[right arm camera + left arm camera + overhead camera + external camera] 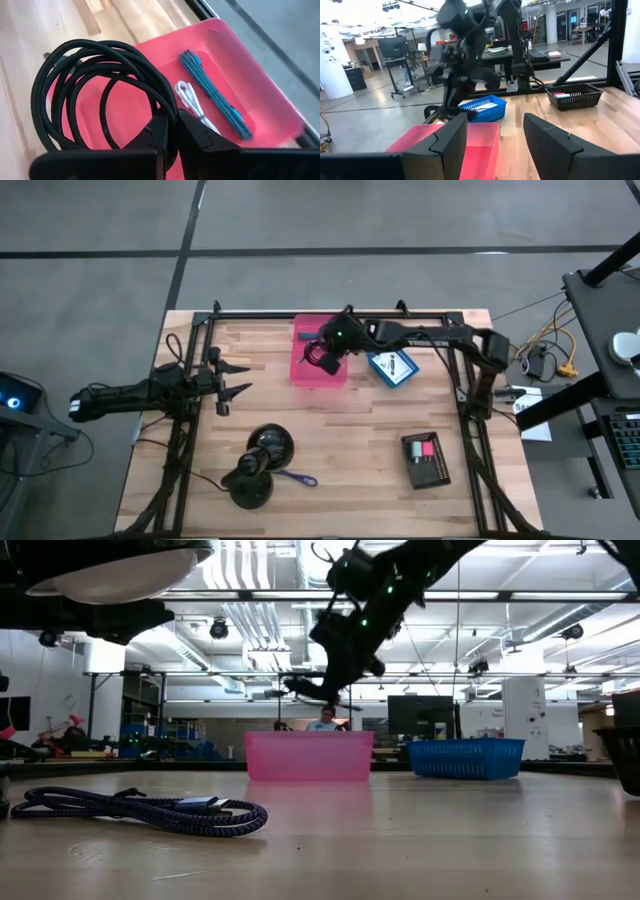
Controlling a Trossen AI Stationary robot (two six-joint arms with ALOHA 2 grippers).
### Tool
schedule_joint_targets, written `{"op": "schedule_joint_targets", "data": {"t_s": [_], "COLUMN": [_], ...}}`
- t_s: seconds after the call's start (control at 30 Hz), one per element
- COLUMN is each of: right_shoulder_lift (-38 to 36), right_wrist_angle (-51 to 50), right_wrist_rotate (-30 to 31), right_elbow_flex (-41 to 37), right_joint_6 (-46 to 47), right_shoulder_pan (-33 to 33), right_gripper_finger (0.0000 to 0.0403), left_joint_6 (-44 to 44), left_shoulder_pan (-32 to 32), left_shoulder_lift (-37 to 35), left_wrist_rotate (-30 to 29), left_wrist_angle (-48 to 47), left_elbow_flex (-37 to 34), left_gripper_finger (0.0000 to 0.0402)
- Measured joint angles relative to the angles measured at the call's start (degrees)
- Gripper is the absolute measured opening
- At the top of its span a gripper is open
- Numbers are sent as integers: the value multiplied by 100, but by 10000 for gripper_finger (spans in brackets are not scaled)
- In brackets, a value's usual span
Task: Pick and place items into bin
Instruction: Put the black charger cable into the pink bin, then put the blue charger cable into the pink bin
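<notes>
The pink bin (318, 370) stands at the table's far middle; a blue cord (215, 95) and a white cord (192, 102) lie in it. My right gripper (170, 131) hangs above the bin (308, 757), shut on a black coiled cable (95, 90). At the table's left edge my left gripper (492, 135) waits open and level, holding nothing. A purple cable (296, 478) lies on the table by the large black object (260, 465). My right gripper pinches several strands on one side of the black coil (167, 109) between its two fingers. The fingers slant down toward the bin from its right. The coil reaches out beyond the fingertips, lifted clear over the bin's near edge and the table.
A blue basket (392, 367) stands right of the bin. A black basket (425, 458) with small parts stands at the near right. A dark braided cable (140, 810) lies on the table close to the low camera.
</notes>
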Motion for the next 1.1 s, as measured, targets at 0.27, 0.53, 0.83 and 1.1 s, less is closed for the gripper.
{"op": "schedule_joint_targets", "data": {"t_s": [0.27,0.53,0.83,1.1], "right_shoulder_lift": [486,693,678,670], "right_wrist_angle": [72,73,81,-690], "right_wrist_rotate": [-371,-433,-426,-569], "right_elbow_flex": [22,58,73,757], "right_joint_6": [15,30,30,253], "right_shoulder_pan": [-169,-169,-166,-79], "right_gripper_finger": [13,14,84,131], "left_joint_6": [46,50,50,50], "left_shoulder_pan": [0,0,0,0], "left_shoulder_lift": [-2,0,7,7], "left_wrist_rotate": [-1,-1,-1,-2], "left_wrist_angle": [5,9,1,5], "left_elbow_flex": [0,0,0,0], "left_gripper_finger": [180,180,180,180]}}
